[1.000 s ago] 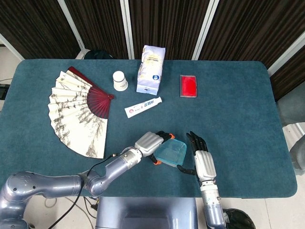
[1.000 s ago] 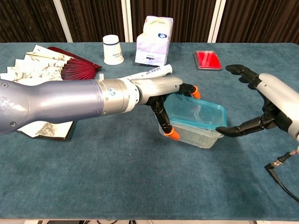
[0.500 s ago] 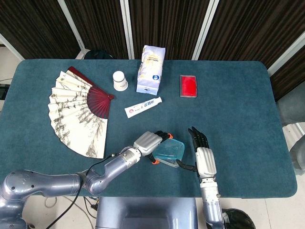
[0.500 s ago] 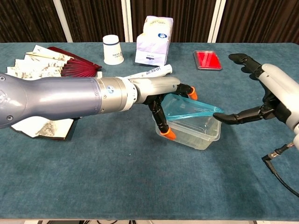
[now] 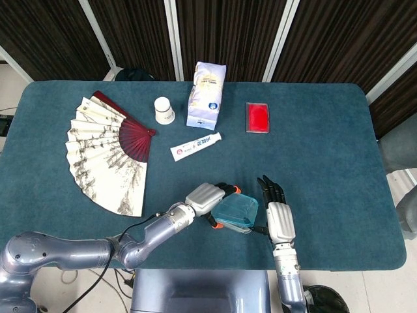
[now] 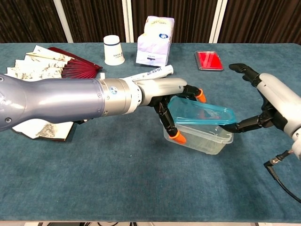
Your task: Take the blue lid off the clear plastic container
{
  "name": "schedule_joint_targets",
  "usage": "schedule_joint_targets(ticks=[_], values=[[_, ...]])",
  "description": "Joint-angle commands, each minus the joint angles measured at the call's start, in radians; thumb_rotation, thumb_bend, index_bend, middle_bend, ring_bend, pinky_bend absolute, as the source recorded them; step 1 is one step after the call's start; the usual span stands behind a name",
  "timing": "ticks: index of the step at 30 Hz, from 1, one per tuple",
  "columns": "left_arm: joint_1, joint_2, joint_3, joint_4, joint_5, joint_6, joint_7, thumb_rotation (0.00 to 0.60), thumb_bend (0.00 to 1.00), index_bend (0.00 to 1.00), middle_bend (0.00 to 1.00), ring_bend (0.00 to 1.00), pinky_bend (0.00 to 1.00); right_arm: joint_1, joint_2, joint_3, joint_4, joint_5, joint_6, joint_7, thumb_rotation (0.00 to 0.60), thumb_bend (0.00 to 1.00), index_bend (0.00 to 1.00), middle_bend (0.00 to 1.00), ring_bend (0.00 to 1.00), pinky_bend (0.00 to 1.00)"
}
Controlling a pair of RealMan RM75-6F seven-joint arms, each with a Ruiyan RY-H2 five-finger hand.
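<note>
Gripping blue lid [image 6: 201, 114] between left hand [image 6: 162, 94] fingers [image 6: 178, 136], raised off container [image 6: 202, 138], right hand [image 6: 275, 106] spread

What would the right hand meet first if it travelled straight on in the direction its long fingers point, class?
Judging from the head view, the right hand points its long fingers toward the table's far side. That line looks free at first; the red case lies roughly ahead, though height above the table is unclear.

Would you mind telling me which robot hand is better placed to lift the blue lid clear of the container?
Probably the right robot hand: its fingertip sits under the raised edge of the blue lid, while the left robot hand steadies the container.
</note>
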Motion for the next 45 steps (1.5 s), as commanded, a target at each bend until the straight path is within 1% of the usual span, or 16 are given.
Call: schedule_joint_targets(ticks=[1,2,5,6,8,9,11,14,21,26,31,36,45], values=[[0.0,0.002,0.003,0.001,-0.001,0.004,0.002,0.6,0.15,0.21,0.23,0.2,0.39,0.0,-0.002,0.001,0.002,-0.001,0.001,0.001,0.6,0.29,0.12,0.0,0.0,0.0],[-0.001,0.003,0.004,0.001,-0.002,0.006,0.005,0.6,0.14,0.19,0.22,0.19,0.38,0.0,-0.003,0.001,0.002,-0.001,0.001,0.002,0.6,0.29,0.22,0.01,0.0,0.0],[-0.001,0.005,0.01,0.002,-0.006,0.014,0.016,0.6,0.11,0.09,0.15,0.11,0.31,0.0,-0.003,0.001,0.004,-0.003,0.001,0.004,0.6,0.3,0.41,0.06,0.0,0.0],[-0.002,0.005,0.012,0.001,-0.008,0.017,0.021,0.6,0.1,0.06,0.12,0.08,0.27,0.0,-0.002,0.001,0.003,-0.002,0.0,0.005,0.6,0.33,0.45,0.07,0.0,0.0],[-0.003,0.006,0.017,-0.001,-0.013,0.023,0.032,0.6,0.08,0.02,0.07,0.03,0.22,0.0,-0.001,0.0,0.001,-0.001,-0.002,0.006,0.6,0.4,0.49,0.08,0.0,0.0],[-0.003,0.007,0.019,-0.002,-0.015,0.024,0.035,0.6,0.07,0.01,0.05,0.02,0.2,0.0,-0.001,0.0,0.001,-0.001,-0.003,0.006,0.6,0.43,0.52,0.09,0.0,0.0],[-0.006,0.012,0.026,-0.005,-0.021,0.024,0.05,0.6,0.03,0.0,0.01,0.0,0.16,0.0,0.0,-0.002,0.0,-0.001,-0.005,0.007,0.6,0.47,0.55,0.09,0.0,0.0],[-0.009,0.018,0.034,-0.011,-0.025,0.032,0.069,0.6,0.0,0.0,0.0,0.0,0.13,0.0,0.001,-0.001,-0.001,0.001,-0.006,0.005,0.6,0.49,0.57,0.09,0.0,0.0],[-0.003,0.04,0.033,-0.031,-0.025,0.051,0.075,0.6,0.0,0.0,0.0,0.0,0.12,0.0,0.001,0.003,-0.001,0.01,-0.01,0.002,0.6,0.55,0.59,0.1,0.0,0.0],[0.014,0.064,0.028,-0.054,-0.013,0.074,0.059,0.6,0.0,0.0,0.0,0.0,0.12,0.001,-0.002,0.008,-0.001,0.015,-0.011,0.0,0.6,0.56,0.61,0.1,0.0,0.0],[0.052,0.092,0.016,-0.082,0.015,0.13,0.022,0.6,0.0,0.0,0.0,0.0,0.12,0.007,-0.011,0.036,-0.016,0.041,-0.013,-0.006,0.6,0.56,0.62,0.11,0.0,0.0],[0.095,0.146,0.01,-0.123,0.058,0.176,-0.023,0.6,0.0,0.0,0.0,0.0,0.12,0.018,-0.01,0.065,-0.03,0.05,-0.009,-0.016,0.6,0.56,0.63,0.11,0.0,0.0],[0.15,0.257,0.012,-0.198,0.119,0.218,-0.067,0.6,0.0,0.0,0.0,0.0,0.12,0.028,0.01,0.099,-0.054,0.069,-0.006,-0.033,0.6,0.57,0.64,0.11,0.0,0.0]])
